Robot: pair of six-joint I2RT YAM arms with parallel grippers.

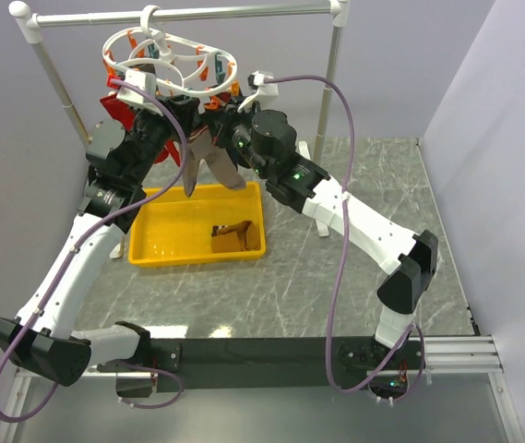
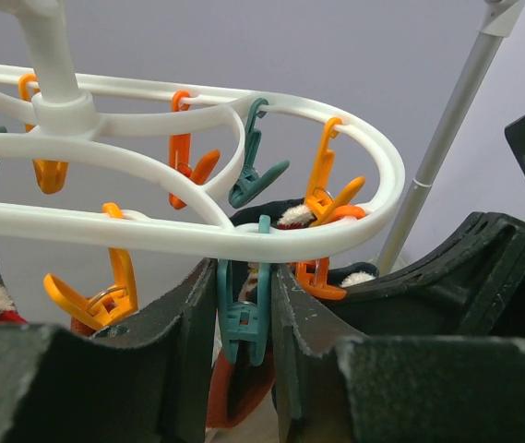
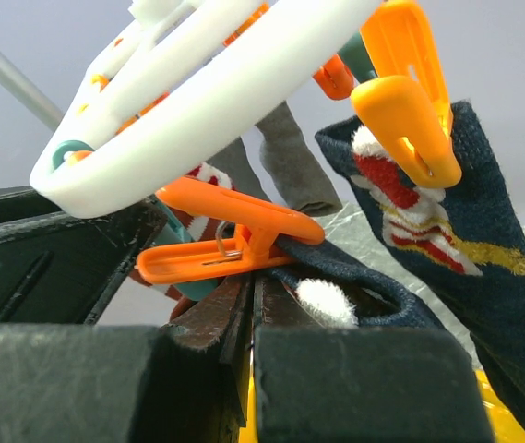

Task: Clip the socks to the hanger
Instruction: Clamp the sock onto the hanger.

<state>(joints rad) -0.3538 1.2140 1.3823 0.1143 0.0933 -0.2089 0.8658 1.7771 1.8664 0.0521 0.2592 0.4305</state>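
Tray (image 1: 165,235) yellow, holds brown sock (image 1: 230,238) | left tool (image 2: 244,295) clamped on teal clothespin (image 2: 242,328) | right tool (image 3: 248,309) fingers together

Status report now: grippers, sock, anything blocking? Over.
Left gripper grips teal clothespin on hanger. Right gripper shut on brown sock. Navy sock hangs close beside.

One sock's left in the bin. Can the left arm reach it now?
Probably, once freed: the brown sock lies uncovered in the yellow bin, but the left gripper grips a teal clothespin.
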